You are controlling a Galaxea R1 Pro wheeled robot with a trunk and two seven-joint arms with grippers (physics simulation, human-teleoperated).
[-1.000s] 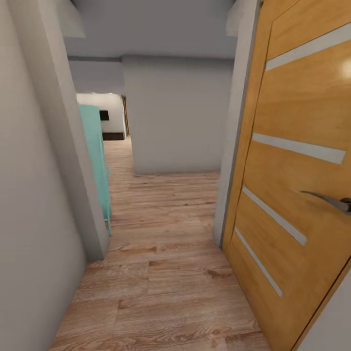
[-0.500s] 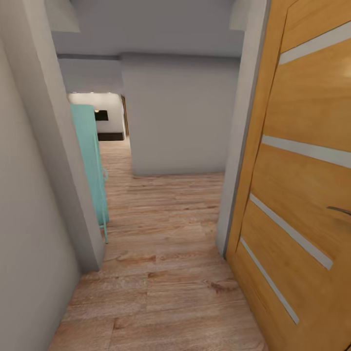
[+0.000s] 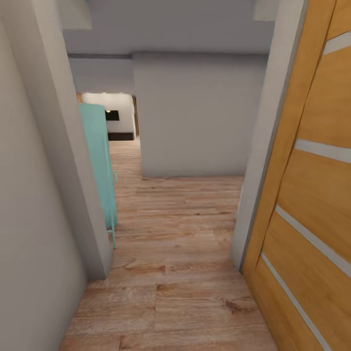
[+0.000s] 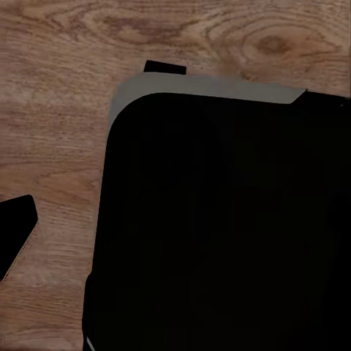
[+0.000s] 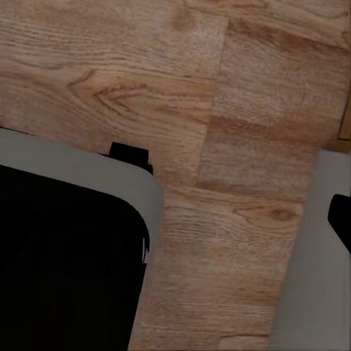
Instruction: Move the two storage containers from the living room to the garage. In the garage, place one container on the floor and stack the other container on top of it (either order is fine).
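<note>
The two storage containers are out of view. In the head view I face a narrow passage with a light wood-plank floor [image 3: 170,253]. The left wrist view looks down on my black base [image 4: 219,234] with its grey rim, above the planks. One dark fingertip [image 4: 14,238] of my left gripper pokes in at that view's edge. The right wrist view shows the base corner [image 5: 66,263] and one dark fingertip [image 5: 341,219] at the edge. I cannot tell how either gripper's jaws stand, and nothing shows in them.
An open orange wooden door [image 3: 312,204] with pale stripes stands close on the right, beside a grey door frame [image 3: 261,170]. A grey wall corner [image 3: 73,170] narrows the left side, with teal furniture [image 3: 100,161] behind it. A grey wall [image 3: 195,117] blocks straight ahead; the passage continues left toward a lit room [image 3: 114,117].
The camera has moved forward and turned a little left. The door now sits farther right, its handle has left the picture, and the wall ahead looks closer.
</note>
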